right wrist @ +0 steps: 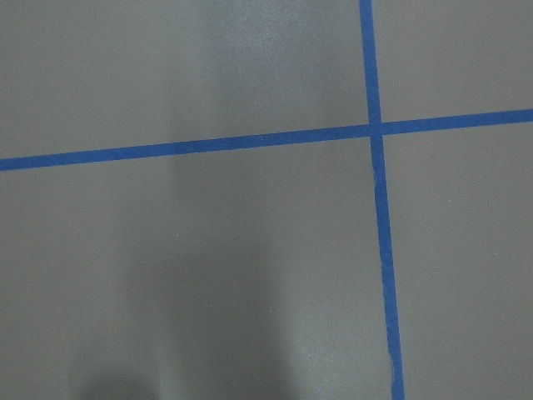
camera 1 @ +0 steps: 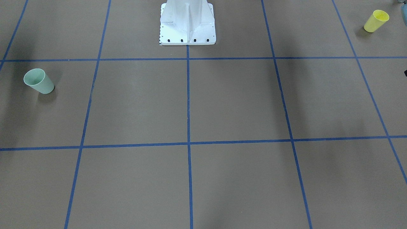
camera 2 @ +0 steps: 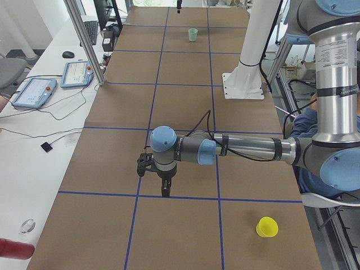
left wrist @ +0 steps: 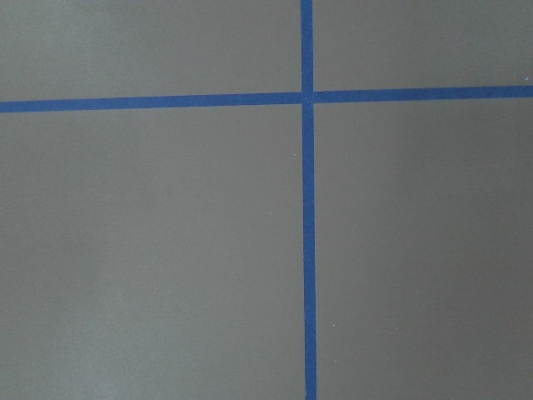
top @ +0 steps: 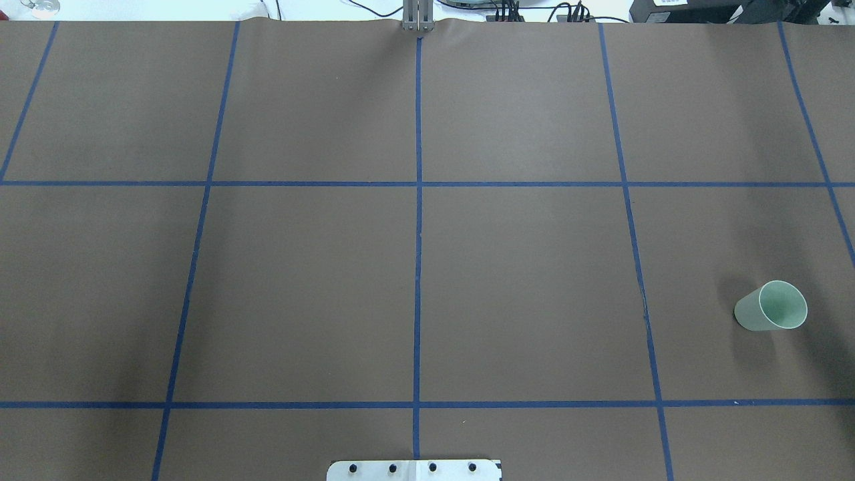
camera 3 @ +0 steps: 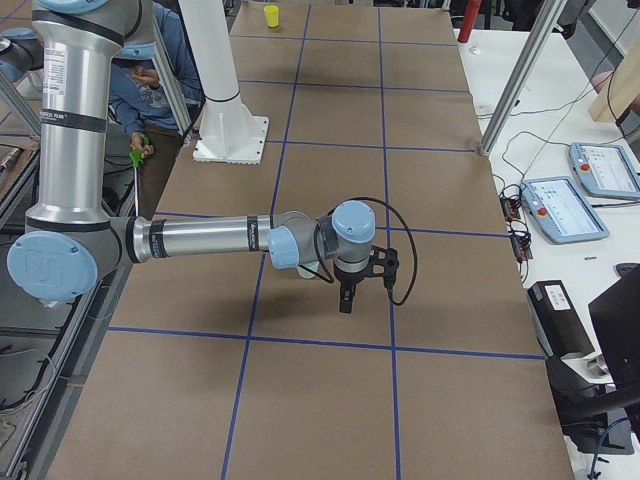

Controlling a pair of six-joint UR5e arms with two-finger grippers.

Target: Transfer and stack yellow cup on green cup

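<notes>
The yellow cup point(camera 1: 376, 20) stands upright near the table's end on my left side; it also shows in the exterior left view point(camera 2: 267, 227) and, far off, in the exterior right view point(camera 3: 271, 15). The green cup point(top: 771, 307) stands upright near the opposite end, also in the front-facing view point(camera 1: 39, 81). My left gripper point(camera 2: 166, 193) points down over a blue tape line, well away from the yellow cup. My right gripper point(camera 3: 344, 303) points down above the table, far from both cups. I cannot tell whether either is open or shut. Both wrist views show only paper and tape.
The brown table cover point(top: 521, 280) carries a grid of blue tape. The white robot pedestal point(camera 1: 187, 28) stands at the robot-side edge. Teach pendants point(camera 2: 34, 93) and cables lie on a side table. A seated person point(camera 3: 150, 70) is behind the robot.
</notes>
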